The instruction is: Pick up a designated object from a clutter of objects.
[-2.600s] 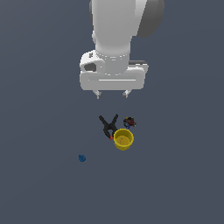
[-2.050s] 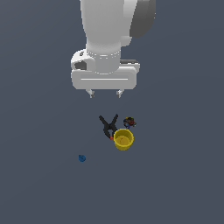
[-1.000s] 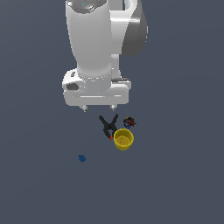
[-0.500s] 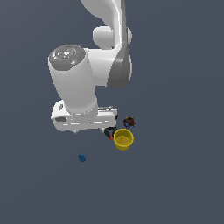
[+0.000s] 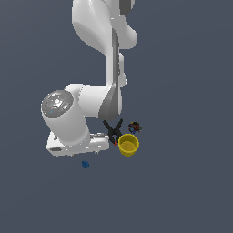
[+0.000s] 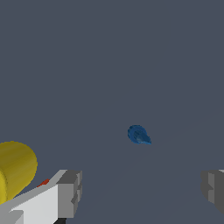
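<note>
- Since half a second ago your arm has swung lower and toward the exterior view's left, so the wrist housing now hangs just above the bare floor, close to the blue piece; the clutter itself has not shifted.
- Nearest to you in the wrist view, the gripper (image 6: pixel 140 190) stands wide open: one grey finger (image 6: pixel 70 192) shows at one side, the other at the far edge of the picture, with nothing between them but floor. It has hold of nothing.
- Just beyond the fingers you see the blue piece (image 6: pixel 138 134), lying alone on the dark floor, rounded at one end and tapering to a point. It sits in line with the gap between the fingers but clear of both.
- In the exterior view the blue piece (image 5: pixel 85 164) lies just below the wrist housing and well apart from the other things, toward the exterior view's left of them.
- Further off, the yellow cup (image 5: pixel 128 144) stands upright, its open mouth showing. In the wrist view it appears at the edge, beside the near finger.
- Touching the cup's rim on the exterior view's left is the black clamp (image 5: pixel 113 130), partly hidden by the arm.
- Farthest back, the dark multicoloured lump (image 5: pixel 134 127) sits just beside the cup and near the clamp; you cannot make out its shape.
</note>
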Controlling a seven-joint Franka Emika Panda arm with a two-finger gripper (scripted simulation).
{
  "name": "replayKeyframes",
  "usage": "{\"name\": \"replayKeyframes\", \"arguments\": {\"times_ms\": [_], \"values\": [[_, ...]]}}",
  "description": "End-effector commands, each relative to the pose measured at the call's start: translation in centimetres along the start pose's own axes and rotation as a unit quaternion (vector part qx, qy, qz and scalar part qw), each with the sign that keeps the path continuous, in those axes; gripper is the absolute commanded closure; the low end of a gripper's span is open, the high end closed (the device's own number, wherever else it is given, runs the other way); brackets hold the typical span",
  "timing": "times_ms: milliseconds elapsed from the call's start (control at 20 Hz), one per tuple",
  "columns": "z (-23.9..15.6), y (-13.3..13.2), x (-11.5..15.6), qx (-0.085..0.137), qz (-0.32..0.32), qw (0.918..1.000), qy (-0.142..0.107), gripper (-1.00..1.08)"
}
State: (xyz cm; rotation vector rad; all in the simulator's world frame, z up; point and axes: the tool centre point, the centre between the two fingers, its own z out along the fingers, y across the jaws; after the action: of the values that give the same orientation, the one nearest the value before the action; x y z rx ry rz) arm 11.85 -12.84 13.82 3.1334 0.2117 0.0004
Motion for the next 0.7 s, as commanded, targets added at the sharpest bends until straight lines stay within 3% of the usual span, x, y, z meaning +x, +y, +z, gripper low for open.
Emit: {"name": "replayKeyframes", "arguments": {"times_ms": [0,650], "values": [[1.5,0.8,0.4,0.0,-0.004,1.0,0.0,-0.92],[4.5,2.3,0.8,0.001,-0.011,0.9999,-0.001,-0.92]]}}
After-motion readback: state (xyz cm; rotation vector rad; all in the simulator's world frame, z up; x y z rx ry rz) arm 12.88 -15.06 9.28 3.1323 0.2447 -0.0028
